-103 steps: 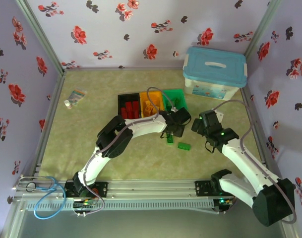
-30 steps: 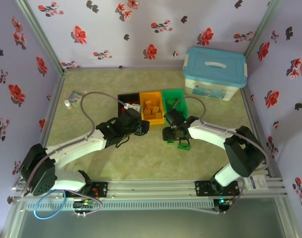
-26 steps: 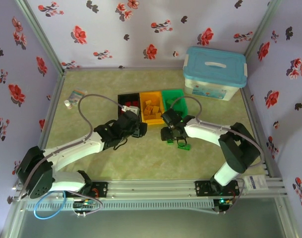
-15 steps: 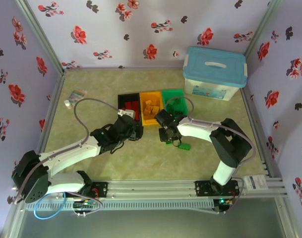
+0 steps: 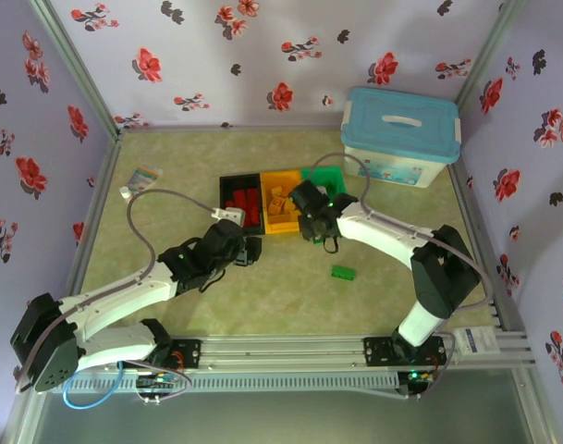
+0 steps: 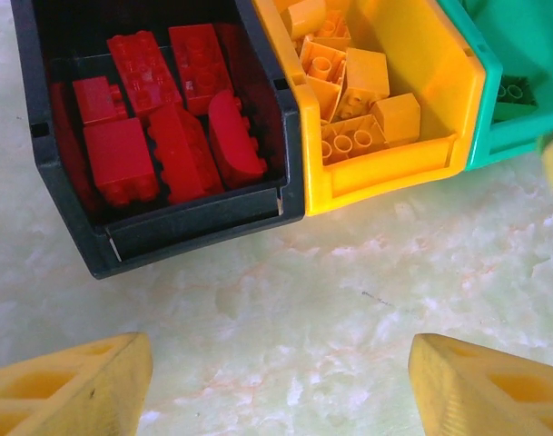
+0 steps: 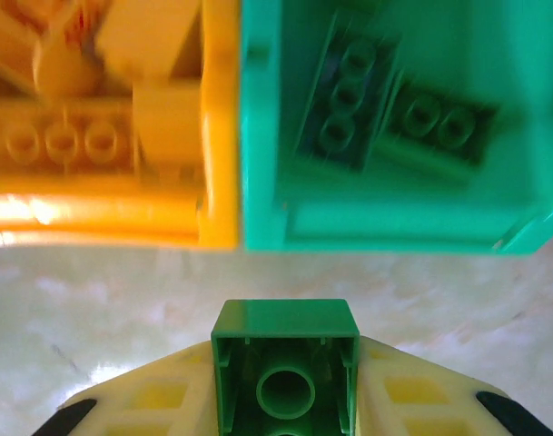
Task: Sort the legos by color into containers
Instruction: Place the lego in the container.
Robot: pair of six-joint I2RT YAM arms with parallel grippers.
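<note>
From above: left hand [image 5: 250, 250] near the black bin [image 5: 224, 199], right hand [image 5: 314, 235] before the orange bin [image 5: 279, 228] and green bin [image 5: 325, 174], one green lego [image 5: 343, 272] loose on the worktop [image 5: 170, 213]. Left wrist: fingers [image 6: 67, 391] spread, red legos [image 6: 158, 118] in black bin, yellow legos [image 6: 358, 91] in orange bin. Right wrist: hand pinching a green brick [image 7: 285, 363] before the green bin, perhaps two blurred legos [image 7: 344, 100] inside.

A white tub [image 5: 397, 166] with a light-blue lid [image 5: 403, 118] stands at the far right corner of the table [image 5: 200, 293], close to the right wall. The lid has a moulded handle at its middle. Well apart from it, at the far left, a small packet [image 5: 140, 179] lies flat on the pale marbled surface. Wallpaper [image 5: 263, 55] with red and dark flowers covers the walls. A blue cable loop [image 5: 91, 379] lies at the near left, against the metal rail [image 5: 290, 356].
</note>
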